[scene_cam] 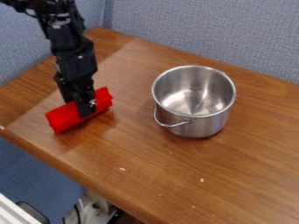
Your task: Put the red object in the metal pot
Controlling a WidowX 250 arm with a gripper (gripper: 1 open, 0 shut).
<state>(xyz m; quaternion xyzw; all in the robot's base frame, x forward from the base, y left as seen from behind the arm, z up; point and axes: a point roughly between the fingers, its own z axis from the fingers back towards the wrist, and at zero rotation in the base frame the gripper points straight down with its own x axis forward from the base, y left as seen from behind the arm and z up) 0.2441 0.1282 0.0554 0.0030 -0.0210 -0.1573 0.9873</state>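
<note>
At the left of the wooden table [222,175], the red object [77,110] is gripped between the fingers of the gripper [86,103], which points straight down from the black arm [65,44]; whether the object rests on the wood or is raised just above it cannot be told. Well to the right of the fingers, apart from them, the metal pot [194,100] is seen upright, its wire handle turned toward the camera.

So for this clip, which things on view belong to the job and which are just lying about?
Part of the job:
- bright red elongated rounded block, on the table, with the black gripper down on it
- round shiny steel pot, empty, upright, off to the right

Just there:
- brown wooden table
- grey-blue fabric wall behind it
</note>
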